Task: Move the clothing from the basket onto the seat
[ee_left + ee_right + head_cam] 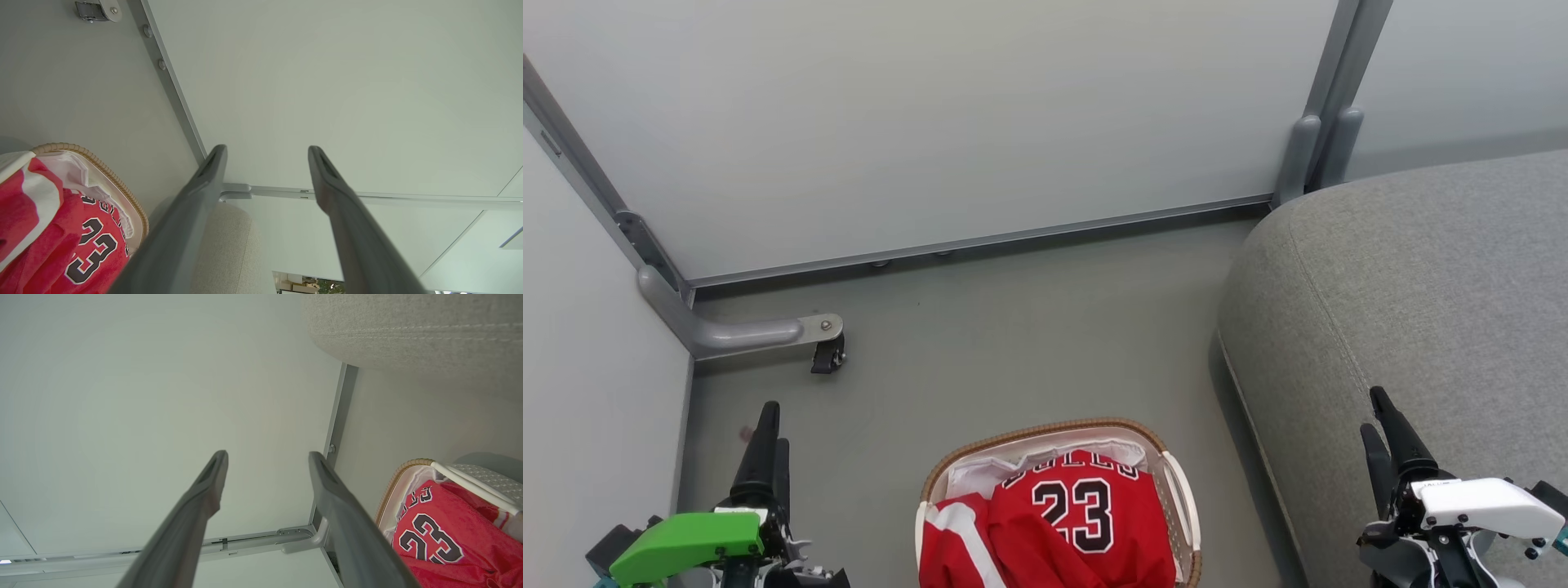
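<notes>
Clothing (1062, 523) sits heaped in the basket (1045, 430): the 23 jersey lies on top toward its right rim, the white-banded piece at its left rim. The pile's near part is cut off, so its depth is probably shallow but hard to call. It's soft, light and floppy and will drape and trail. Pinch a raised fold mid-jersey, not the white lining (980, 469). The basket stands on the floor (1013, 343), just left of the seat (1421, 286). Your left gripper (774, 425) and right gripper (1372, 412) both stand wide apart, holding nothing.
</notes>
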`<state>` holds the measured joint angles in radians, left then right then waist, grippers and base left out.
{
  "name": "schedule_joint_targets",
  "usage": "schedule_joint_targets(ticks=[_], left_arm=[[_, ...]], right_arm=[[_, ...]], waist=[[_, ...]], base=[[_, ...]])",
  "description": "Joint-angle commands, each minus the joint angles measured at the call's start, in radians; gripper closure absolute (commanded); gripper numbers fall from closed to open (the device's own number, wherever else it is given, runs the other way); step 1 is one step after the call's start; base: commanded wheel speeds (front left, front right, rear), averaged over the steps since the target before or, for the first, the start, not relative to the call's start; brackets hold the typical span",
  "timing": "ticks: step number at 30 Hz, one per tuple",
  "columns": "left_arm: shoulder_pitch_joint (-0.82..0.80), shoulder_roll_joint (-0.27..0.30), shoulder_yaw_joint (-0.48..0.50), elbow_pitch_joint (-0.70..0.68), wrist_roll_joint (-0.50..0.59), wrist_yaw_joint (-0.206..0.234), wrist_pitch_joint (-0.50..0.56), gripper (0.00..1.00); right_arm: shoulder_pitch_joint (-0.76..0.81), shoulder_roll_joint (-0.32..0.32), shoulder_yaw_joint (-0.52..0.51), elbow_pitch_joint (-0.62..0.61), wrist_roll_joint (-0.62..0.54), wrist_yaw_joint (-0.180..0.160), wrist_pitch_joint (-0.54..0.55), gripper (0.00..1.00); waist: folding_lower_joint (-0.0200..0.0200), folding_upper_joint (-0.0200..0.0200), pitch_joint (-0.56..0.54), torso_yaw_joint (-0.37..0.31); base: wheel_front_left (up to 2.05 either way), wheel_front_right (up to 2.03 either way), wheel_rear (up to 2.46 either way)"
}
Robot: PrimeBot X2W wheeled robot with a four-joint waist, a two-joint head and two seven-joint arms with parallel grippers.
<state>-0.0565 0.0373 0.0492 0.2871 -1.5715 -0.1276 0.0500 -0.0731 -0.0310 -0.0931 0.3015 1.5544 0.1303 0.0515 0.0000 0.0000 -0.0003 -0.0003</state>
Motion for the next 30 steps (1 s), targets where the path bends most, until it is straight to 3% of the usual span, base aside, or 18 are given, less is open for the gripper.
schedule_joint_targets(ticks=[1, 12, 30], left_arm=[[-0.008, 0.004, -0.009, -0.022, 0.021, -0.001, -0.012, 0.00], [-0.007, 0.006, -0.028, -0.046, 0.113, -0.002, -0.058, 0.00], [-0.004, 0.009, -0.049, -0.110, 0.531, 0.010, -0.123, 0.00]], right_arm=[[-0.008, -0.008, -0.004, -0.010, -0.025, 0.000, -0.013, 0.00], [-0.004, -0.011, -0.025, -0.027, -0.216, 0.000, -0.059, 0.00], [0.010, -0.013, -0.007, -0.122, -0.670, 0.000, -0.124, 0.00]], waist=[[0.0000, 0.0000, 0.000, 0.000], [0.0000, 0.0000, -0.004, -0.001], [0.0000, 0.0000, -0.008, 0.001]], base=[[0.00, 0.00, 0.00], [0.00, 0.00, 0.00], [0.00, 0.00, 0.00]])
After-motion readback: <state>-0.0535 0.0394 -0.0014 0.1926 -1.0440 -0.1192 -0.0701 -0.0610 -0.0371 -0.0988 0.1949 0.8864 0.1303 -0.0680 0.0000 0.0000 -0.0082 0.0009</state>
